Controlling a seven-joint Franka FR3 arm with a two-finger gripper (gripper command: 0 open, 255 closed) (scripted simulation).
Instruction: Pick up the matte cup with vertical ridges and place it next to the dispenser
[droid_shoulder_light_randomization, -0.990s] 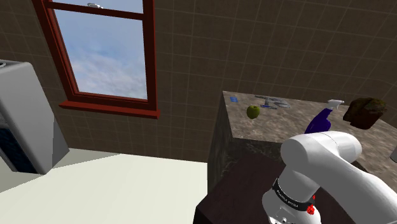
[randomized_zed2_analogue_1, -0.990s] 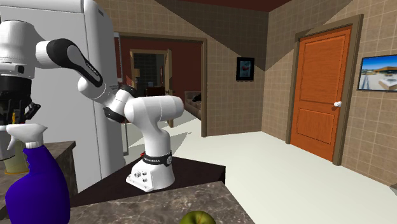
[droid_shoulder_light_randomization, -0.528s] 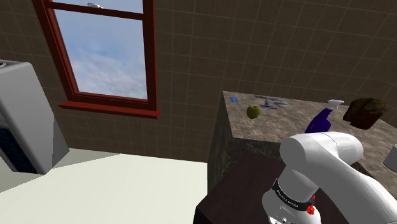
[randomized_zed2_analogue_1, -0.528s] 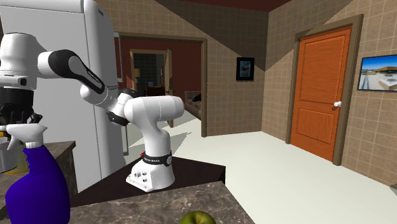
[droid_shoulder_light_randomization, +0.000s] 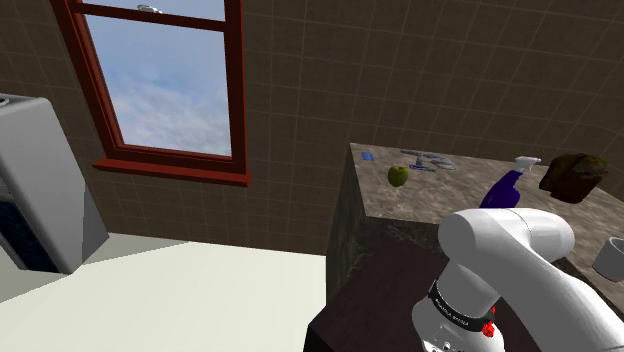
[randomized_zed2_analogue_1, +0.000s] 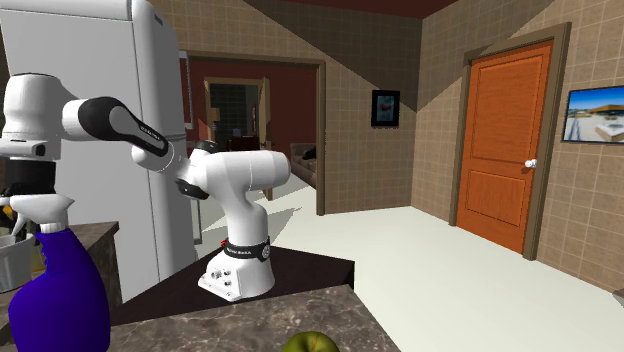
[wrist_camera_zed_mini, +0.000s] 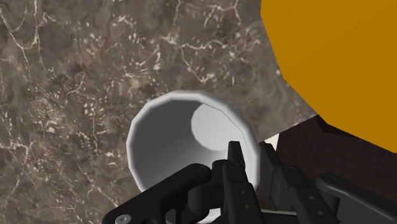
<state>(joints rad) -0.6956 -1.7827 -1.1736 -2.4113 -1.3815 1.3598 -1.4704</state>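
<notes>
The cup (wrist_camera_zed_mini: 172, 137) is plain pale grey and open-topped. My gripper (wrist_camera_zed_mini: 249, 153) is shut on its rim, one finger inside and one outside the wall. It hangs low over the brown marble counter (wrist_camera_zed_mini: 76, 76); whether it touches I cannot tell. In the shoulder view the cup (droid_shoulder_light_randomization: 610, 257) is at the right edge, nearer the camera than the purple spray dispenser (droid_shoulder_light_randomization: 503, 188). In the second exterior view the cup (randomized_zed2_analogue_1: 10, 265) peeks out at the left edge behind the dispenser (randomized_zed2_analogue_1: 55, 290), whose white head hides my fingers.
A green apple (droid_shoulder_light_randomization: 397, 175) and a brown lumpy object (droid_shoulder_light_randomization: 572, 175) sit on the counter, with small blue and grey items (droid_shoulder_light_randomization: 428, 160) at its far end. A large orange shape (wrist_camera_zed_mini: 337, 57) lies close beside the cup. The dark stand top (wrist_camera_zed_mini: 305, 146) borders the counter.
The arm has come down, lowering the held cup toward the counter. In the shoulder view the cup has come further into view at the right edge.
</notes>
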